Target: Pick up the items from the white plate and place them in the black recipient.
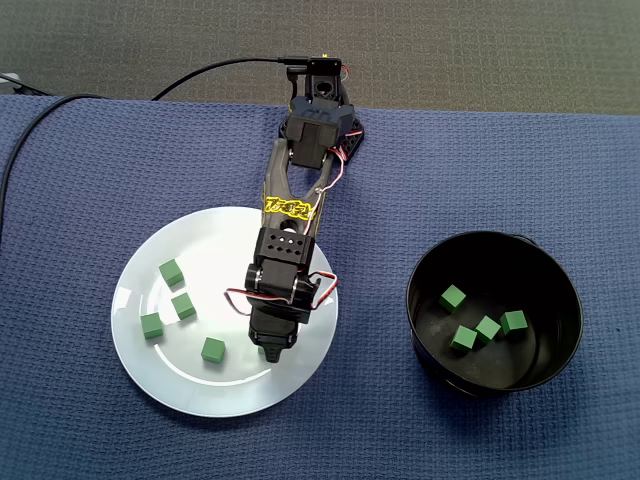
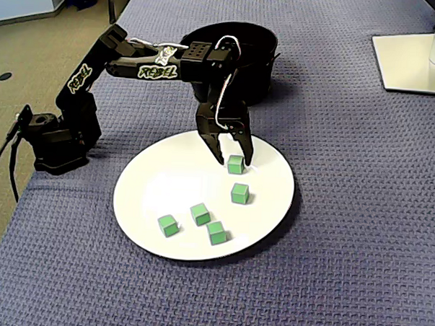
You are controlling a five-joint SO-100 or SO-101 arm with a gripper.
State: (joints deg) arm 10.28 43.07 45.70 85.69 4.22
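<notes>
Task roughly at the halfway mark, judging by count. Deep round black bowl [image 1: 545,270], on the right in the top-down fixed view, holds 4 small green cubes [image 1: 488,327], loosely grouped on its floor, so that part is done. Flat round white plate [image 1: 200,390], on the left in the same view, has 5 cubes on it, so 5 to go. Four of them sit spread over the plate's left and lower part, apart from each other. The fifth cube [image 2: 235,164] is near the plate edge closest to the bowl and sits between the fingers of the black two-finger gripper [image 2: 234,161]. The arm reaches out from its base over the plate w/ the gripper pointing down. From above, the gripper [image 1: 272,348] covers nearly all of that cube; only a green sliver shows. Fingers are apart, one on each side of the cube, tips at or near the plate surface. In the side-on fixed view a thin gap seems to show on the cube's left, so I read this as straddling, not yet clamped. Contact on the far side: can't tell. The cube looks to be resting on the plate, not lifted. Step in hand is prob. the grasp on this one, then lift and carry over to the bowl [image 2: 261,64], which stands behind the arm in that view. Both plate and bowl sit on a blue-grey woven cloth [image 2: 359,234]. No cubes seen on the cloth itself.
</notes>
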